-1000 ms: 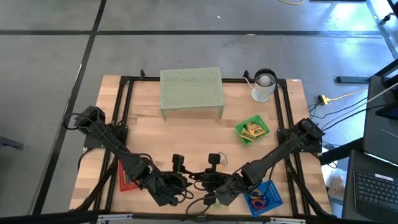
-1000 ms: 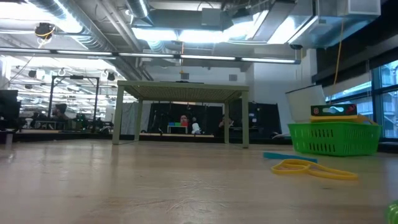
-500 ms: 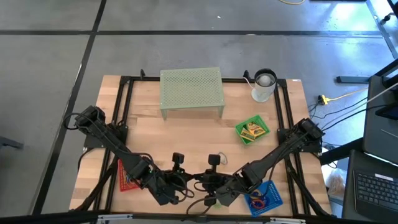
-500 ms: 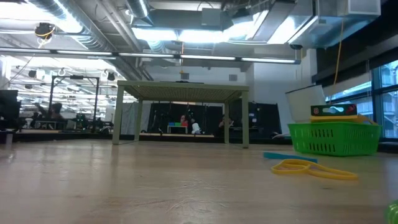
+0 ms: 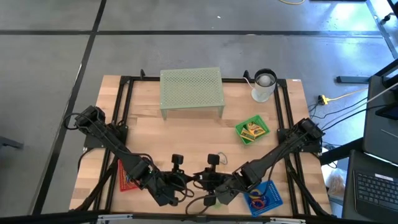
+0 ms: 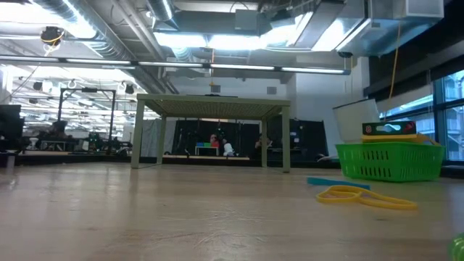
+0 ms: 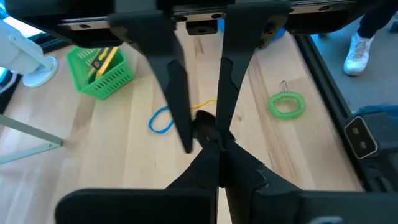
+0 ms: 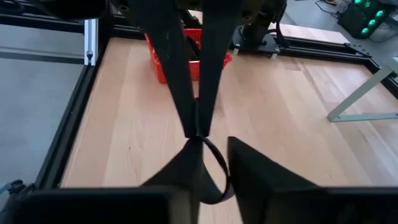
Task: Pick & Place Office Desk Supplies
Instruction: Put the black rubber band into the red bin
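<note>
Green tray [image 6: 390, 162], label unreadable

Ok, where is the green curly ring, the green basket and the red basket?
green curly ring [image 7: 286, 105]: left wrist view, on its coiled band, lying on the table.
green basket [image 7: 107, 77]: left wrist view, on its mesh side wall.
red basket [image 8: 163, 65]: right wrist view, on its side wall beside the dark finger.
</note>
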Robot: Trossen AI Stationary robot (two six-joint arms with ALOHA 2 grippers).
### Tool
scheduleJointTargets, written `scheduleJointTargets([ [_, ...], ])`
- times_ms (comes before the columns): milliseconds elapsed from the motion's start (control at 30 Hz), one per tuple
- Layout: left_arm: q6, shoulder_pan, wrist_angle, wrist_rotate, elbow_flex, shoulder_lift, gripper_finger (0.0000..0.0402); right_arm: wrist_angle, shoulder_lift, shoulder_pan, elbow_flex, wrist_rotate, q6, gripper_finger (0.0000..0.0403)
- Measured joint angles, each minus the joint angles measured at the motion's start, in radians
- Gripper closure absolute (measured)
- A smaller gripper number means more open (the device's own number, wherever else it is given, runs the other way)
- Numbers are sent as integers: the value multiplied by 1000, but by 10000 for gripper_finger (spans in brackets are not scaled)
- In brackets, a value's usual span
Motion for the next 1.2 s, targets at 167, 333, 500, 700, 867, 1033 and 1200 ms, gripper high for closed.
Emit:
scheduleJointTargets([
  [167,-15,-1,12,3,2,-1,396,-30,-33,5,0,-12,0,263],
  [333,-32,3,-11,-16,-3,5,396,-93,-114,35,2,-23,57,217],
  [500,-59,1,-32,-61,-2,1,396,-174,-173,78,0,-29,129,207],
  [700,-61,2,-26,-74,-2,1,396,-190,-196,152,1,-34,132,217],
  [867,-125,2,-37,17,-1,1,396,-193,-189,187,1,-19,151,226],
  [1033,-319,1,-170,232,0,1,396,-202,-189,194,0,-4,184,235],
  [1200,-525,0,-399,491,0,1,395,-217,-189,187,0,44,184,239],
])
